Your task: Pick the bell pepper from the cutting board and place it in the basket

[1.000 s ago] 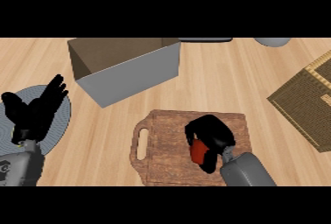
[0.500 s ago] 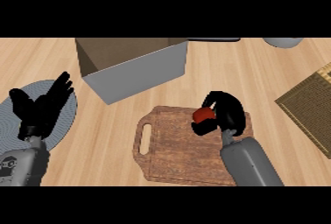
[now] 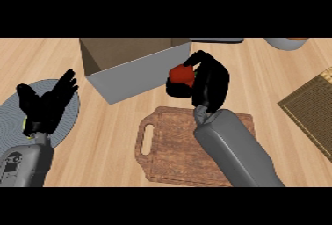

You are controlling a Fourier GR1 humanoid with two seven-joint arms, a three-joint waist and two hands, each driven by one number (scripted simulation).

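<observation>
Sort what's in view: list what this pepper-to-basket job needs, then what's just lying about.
Part of the job:
- bell pepper, held in the right hand
- cutting board
- basket

Lying about:
- plate, under the resting left hand
- grey bowl at the top edge

Wood counter (image 3: 123, 127). On it: board (image 3: 172, 149) just ahead of me, open box (image 3: 133, 72) beyond it, round plate (image 3: 70, 118) to my left. Woven piece (image 3: 311, 110) at my right, cut by the edge, a basket. Bowl (image 3: 285, 42) far right.
</observation>
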